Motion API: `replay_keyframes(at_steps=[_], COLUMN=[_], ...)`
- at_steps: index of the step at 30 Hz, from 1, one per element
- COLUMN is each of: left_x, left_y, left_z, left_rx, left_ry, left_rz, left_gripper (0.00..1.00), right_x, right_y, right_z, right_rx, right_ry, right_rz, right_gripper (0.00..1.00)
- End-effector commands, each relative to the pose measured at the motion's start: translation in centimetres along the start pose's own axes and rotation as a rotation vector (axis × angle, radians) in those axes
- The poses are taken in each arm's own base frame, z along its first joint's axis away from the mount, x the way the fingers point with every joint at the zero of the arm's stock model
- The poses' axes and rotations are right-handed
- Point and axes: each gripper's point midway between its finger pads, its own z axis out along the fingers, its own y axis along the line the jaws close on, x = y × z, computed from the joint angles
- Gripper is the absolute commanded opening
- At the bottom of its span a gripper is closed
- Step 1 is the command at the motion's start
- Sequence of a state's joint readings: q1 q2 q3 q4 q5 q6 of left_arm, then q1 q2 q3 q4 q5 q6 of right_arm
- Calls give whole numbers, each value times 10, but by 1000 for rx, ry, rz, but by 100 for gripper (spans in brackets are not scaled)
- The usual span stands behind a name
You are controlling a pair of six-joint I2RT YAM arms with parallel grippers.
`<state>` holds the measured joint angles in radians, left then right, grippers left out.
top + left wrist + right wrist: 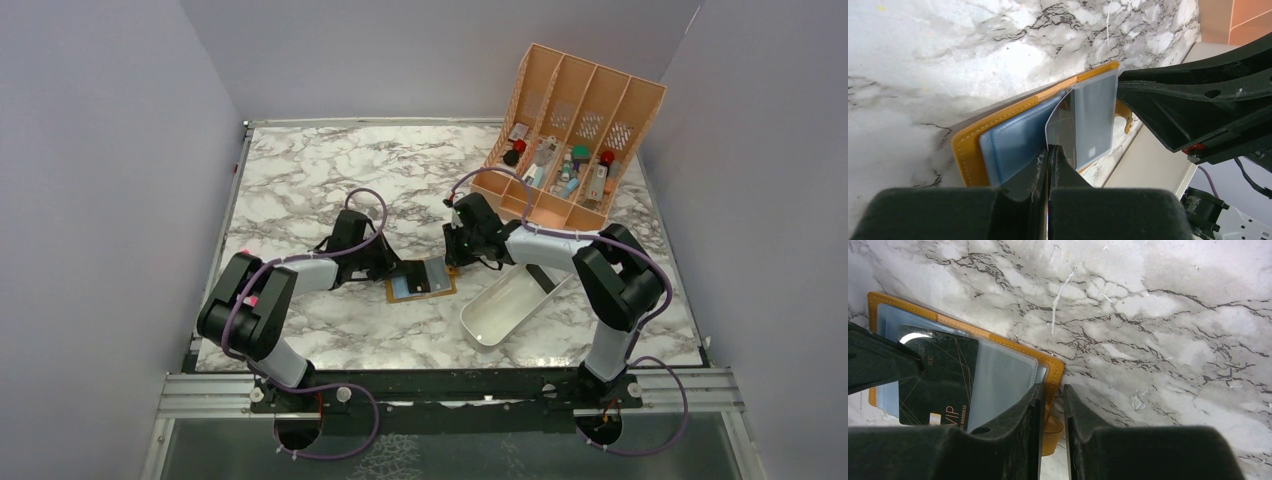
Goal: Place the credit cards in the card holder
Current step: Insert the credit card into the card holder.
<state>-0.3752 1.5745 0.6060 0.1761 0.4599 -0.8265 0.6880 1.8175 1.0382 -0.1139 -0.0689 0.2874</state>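
The mustard-orange card holder (392, 296) lies open and flat on the marble between the two arms. In the left wrist view my left gripper (1050, 148) is shut on the near edge of a dark credit card (1064, 131). The card's far part sits under a clear pocket of the card holder (968, 150). The right wrist view shows this card (943, 380) as black with gold lines and "VIP". My right gripper (1053, 387) stands narrowly open astride the card holder's (1054, 371) right edge and its strap, one finger on the clear pocket. Both the left gripper (392, 268) and the right gripper (458, 262) are low.
A white oblong tray (510, 305) lies just right of the card holder, under the right arm. A big peach slotted organiser (575, 130) with several small items stands at the back right. Plain walls close in the table on three sides.
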Motion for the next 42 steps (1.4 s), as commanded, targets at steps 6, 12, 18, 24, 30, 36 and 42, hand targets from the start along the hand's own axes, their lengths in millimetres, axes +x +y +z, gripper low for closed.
replay_keyframes(at_steps=[6,12,18,24,30,36,42], left_x=[18,21,33,36,24,21,25], left_y=[23,29,34,33,40,25,26], left_z=[8,0,4,-1,-11,-3,4], left_rx=[-78,-131,-164,-178,-265,-201,-187], left_ry=[14,-6,22,16,-38,-34,-15], left_rz=[-40,-44,-35,-26,27,35,7], left_gripper=[0,0,0,0,0,0,0], right_x=[47,48,51,52,52,51,53], right_y=[-12,-12,-12,-13,-12,-11,-11], right_z=[5,5,8,9,9,9,10], right_rx=[41,41,36,39,35,28,31], right_ry=[131,132,138,142,143,141,146], right_rz=[10,12,15,16,15,16,17], right_gripper=[24,24,23,23,23,22,22])
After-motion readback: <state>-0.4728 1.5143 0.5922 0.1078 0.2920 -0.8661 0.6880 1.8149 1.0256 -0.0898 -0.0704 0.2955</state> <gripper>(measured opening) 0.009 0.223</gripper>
